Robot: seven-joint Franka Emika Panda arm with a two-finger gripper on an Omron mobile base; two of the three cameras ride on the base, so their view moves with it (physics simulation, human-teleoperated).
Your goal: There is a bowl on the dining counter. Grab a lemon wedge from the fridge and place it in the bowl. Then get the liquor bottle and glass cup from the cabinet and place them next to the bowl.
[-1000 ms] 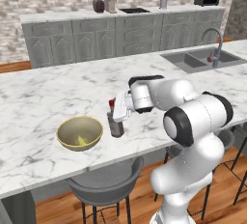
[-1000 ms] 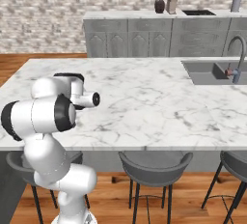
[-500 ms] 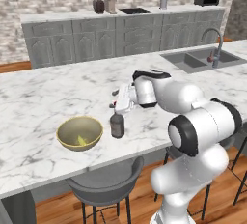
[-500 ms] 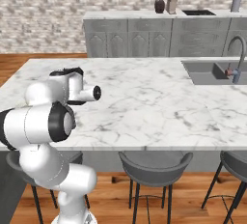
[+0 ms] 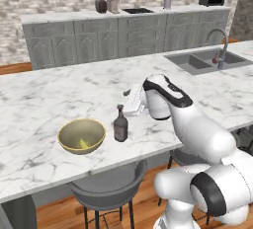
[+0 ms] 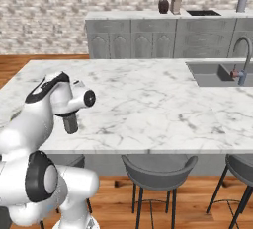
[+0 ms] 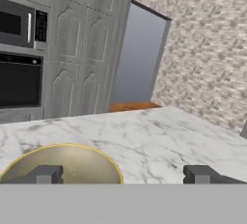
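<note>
Bowl (image 5: 81, 136) beside bottle (image 5: 120, 124); fridge (image 7: 137, 56) beyond open claw (image 7: 123, 174)

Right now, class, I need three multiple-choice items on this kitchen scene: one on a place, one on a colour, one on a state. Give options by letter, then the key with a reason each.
1. Where does the liquor bottle stand?
A. in the sink
B. on the dining counter just beside the bowl
C. on a stool

2. What colour is the bowl's rim?
A. yellow
B. red
C. blue

3. How does the gripper stand?
A. shut on the bottle
B. shut on a cup
C. open, holding nothing

Key: 1 B, the left base view shows the bottle upright on the marble next to the bowl. 2 A, the rim looks yellow in the left base and hand views. 3 C, in the hand view the fingertips sit wide apart with nothing between them.
</note>
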